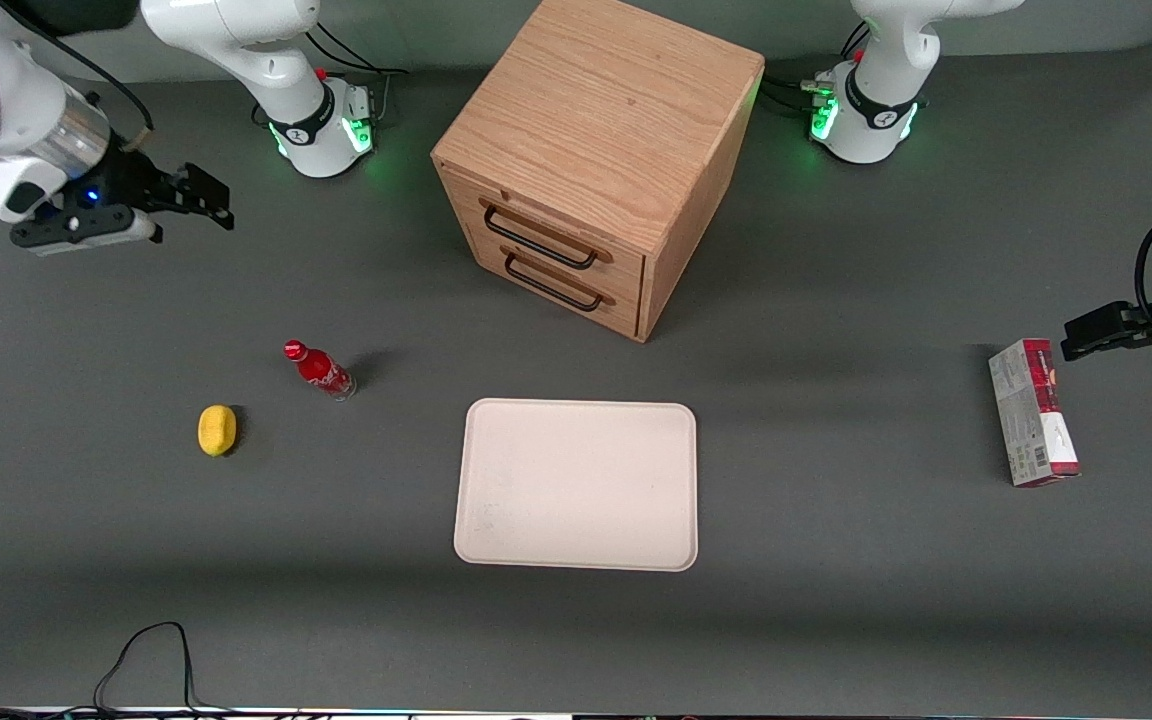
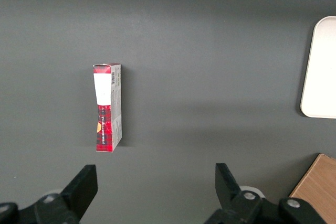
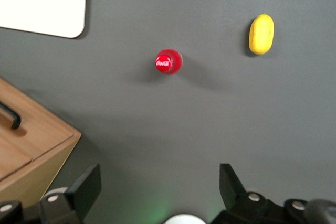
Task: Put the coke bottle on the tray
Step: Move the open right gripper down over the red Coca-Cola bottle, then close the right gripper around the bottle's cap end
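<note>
The coke bottle stands upright on the dark table, with a red cap, a red label and a clear base. In the right wrist view its red cap shows from above. The cream-beige tray lies flat beside the bottle, toward the parked arm's end, with nothing on it; one rounded corner of the tray shows in the wrist view. My gripper hangs high above the table near the working arm's end, farther from the front camera than the bottle. The gripper is open and holds nothing.
A yellow lemon-shaped object lies beside the bottle, slightly nearer the front camera. A wooden two-drawer cabinet stands farther back than the tray. A red-and-white carton lies toward the parked arm's end.
</note>
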`<state>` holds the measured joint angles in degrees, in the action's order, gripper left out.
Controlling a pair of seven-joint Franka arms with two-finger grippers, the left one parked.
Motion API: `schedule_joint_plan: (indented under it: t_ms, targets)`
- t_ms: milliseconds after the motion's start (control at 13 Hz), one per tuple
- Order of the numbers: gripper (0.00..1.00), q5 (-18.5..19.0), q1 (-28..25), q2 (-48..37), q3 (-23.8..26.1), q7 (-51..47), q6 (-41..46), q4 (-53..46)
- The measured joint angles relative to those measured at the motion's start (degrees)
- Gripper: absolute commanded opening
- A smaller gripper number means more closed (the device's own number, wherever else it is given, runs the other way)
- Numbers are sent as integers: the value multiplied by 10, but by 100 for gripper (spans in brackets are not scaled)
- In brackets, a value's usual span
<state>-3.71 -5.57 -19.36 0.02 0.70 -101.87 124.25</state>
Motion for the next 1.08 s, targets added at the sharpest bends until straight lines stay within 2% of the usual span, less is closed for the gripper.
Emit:
schedule_joint_plan:
  t_ms: [462,769,1077]
  targets:
    - [100,-5,-27,131,0,-3,-183,41]
    - [100,-5,-32,193,0,-4,-235,40]
    - [100,-5,-32,215,0,-4,-268,50]
